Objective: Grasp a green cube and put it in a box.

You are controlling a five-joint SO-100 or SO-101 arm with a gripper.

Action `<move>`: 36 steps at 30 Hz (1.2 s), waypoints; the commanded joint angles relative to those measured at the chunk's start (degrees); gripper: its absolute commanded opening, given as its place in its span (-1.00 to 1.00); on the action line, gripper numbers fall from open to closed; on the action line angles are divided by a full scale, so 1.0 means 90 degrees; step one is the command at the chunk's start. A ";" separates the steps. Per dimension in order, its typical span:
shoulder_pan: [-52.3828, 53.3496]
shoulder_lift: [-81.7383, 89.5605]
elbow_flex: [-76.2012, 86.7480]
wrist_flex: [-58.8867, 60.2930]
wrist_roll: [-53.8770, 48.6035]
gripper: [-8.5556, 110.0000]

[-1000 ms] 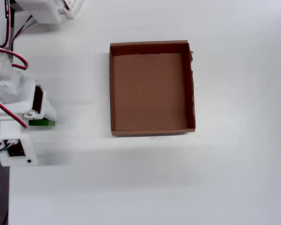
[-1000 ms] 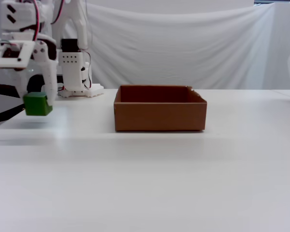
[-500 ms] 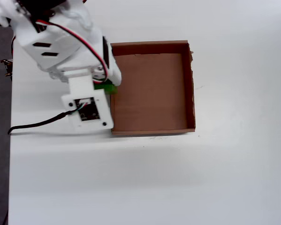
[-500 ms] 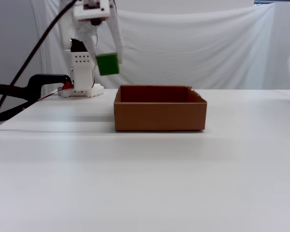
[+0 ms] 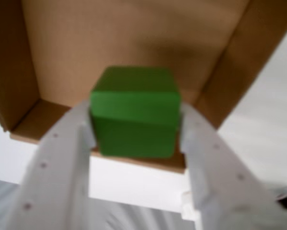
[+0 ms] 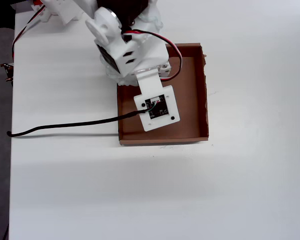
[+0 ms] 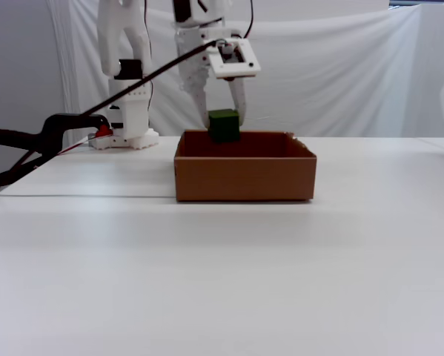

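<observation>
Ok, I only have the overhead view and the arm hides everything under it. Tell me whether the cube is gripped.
Observer: Yes. The wrist view shows the green cube clamped in the gripper.
Operator: Give me its height against the box.
Observer: In the fixed view its underside is about level with the rim of the box, not on the floor.
Operator: Say where it hangs sideways.
Observer: In the fixed view it hangs between the side walls, nearer the left one.

Three cameras share the shallow brown cardboard box [image 6: 205, 90] — overhead looks straight down, the fixed one sits low at table level, side-on, the wrist one close above.
</observation>
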 commanded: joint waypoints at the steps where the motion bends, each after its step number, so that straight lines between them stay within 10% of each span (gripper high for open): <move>1: -0.0039 -0.0195 -0.0518 -0.0215 -0.0029 -0.64; 36: 0.0312 0.0176 0.0459 -0.1016 -0.0059 -0.47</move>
